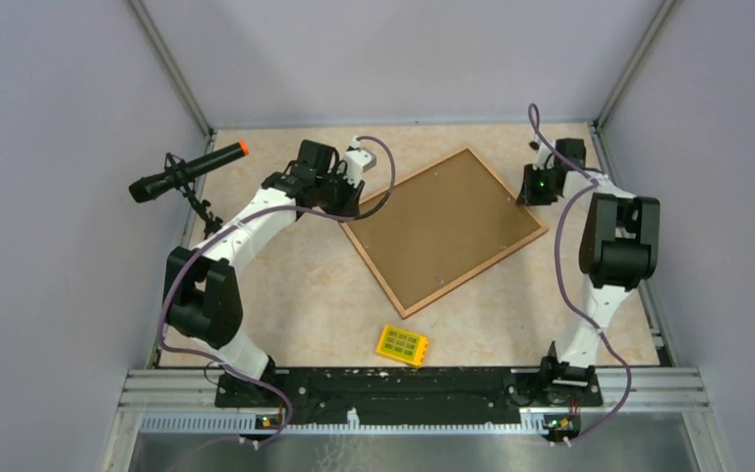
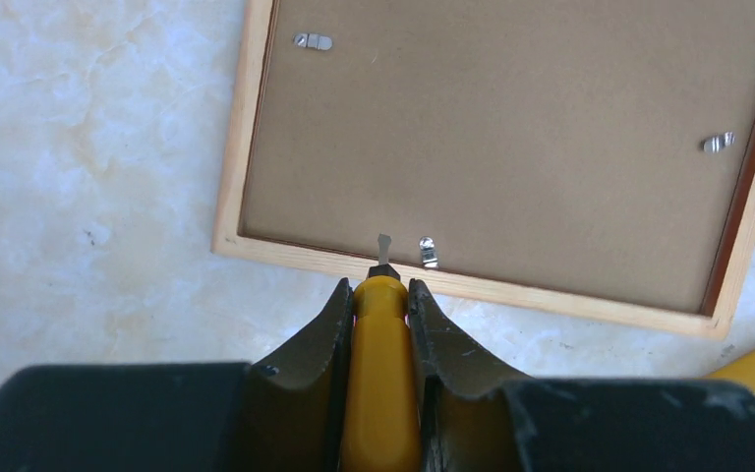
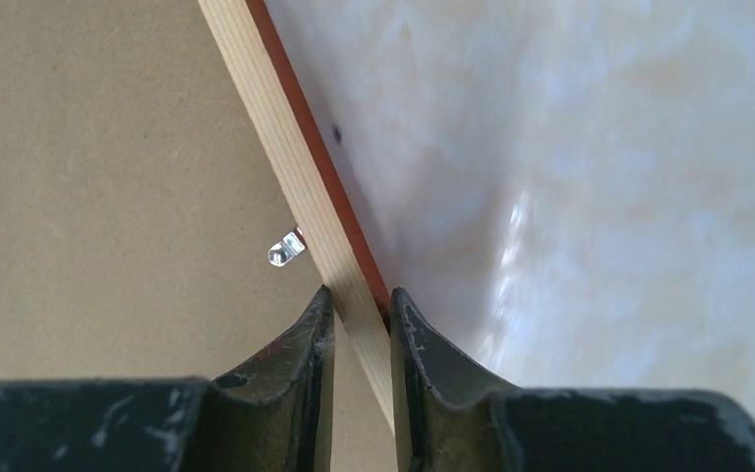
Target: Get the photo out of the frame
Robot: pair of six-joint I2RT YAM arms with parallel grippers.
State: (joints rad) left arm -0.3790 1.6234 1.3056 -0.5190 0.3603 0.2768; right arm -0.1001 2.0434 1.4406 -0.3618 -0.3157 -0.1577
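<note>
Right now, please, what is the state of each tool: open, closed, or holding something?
Left tool: closed, holding a yellow-handled screwdriver.
Right tool: closed on the wooden rim of the frame.

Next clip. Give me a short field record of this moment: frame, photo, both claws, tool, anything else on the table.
frame: lies back up on the table, brown back in place
photo: not visible
metal tabs: three show in the left wrist view
left claw: shut on a yellow-handled screwdriver
screwdriver tip: just inside the rim, beside one tab; contact unclear
right claw: shut on the frame's rim
yellow block: near the arm bases, apart from the frame
</note>
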